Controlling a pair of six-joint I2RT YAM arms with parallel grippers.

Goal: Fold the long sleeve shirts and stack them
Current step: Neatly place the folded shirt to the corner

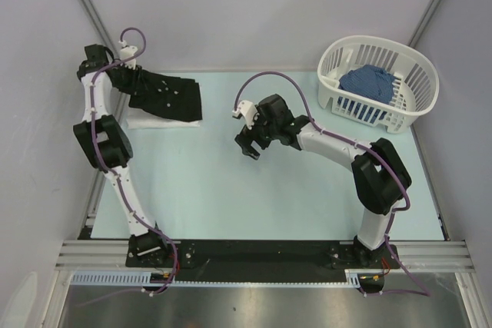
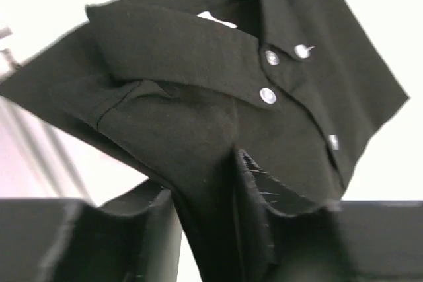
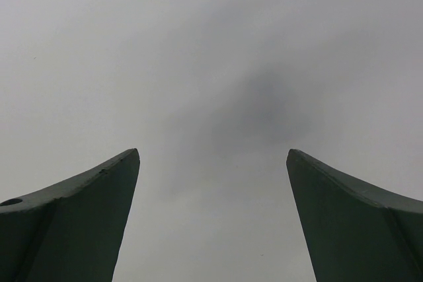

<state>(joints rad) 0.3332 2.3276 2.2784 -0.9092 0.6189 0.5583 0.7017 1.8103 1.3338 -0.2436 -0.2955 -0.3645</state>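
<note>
The black shirt [image 1: 167,94] lies folded at the far left of the table, on top of the folded white shirt [image 1: 165,121], whose edge shows along its near side. My left gripper [image 1: 125,76] is at the black shirt's left end. In the left wrist view the left gripper [image 2: 221,229] is opening around a fold of the black shirt [image 2: 198,90], with the collar and small white buttons [image 2: 268,96] just beyond. My right gripper [image 1: 249,148] is open and empty over the middle of the table; its view shows only the right gripper [image 3: 213,163] and bare table.
A white slatted basket [image 1: 419,74] stands at the far right corner with blue cloth [image 1: 369,82] in it. Grey walls close in the left, back and right sides. The arm bases sit on the rail at the near edge.
</note>
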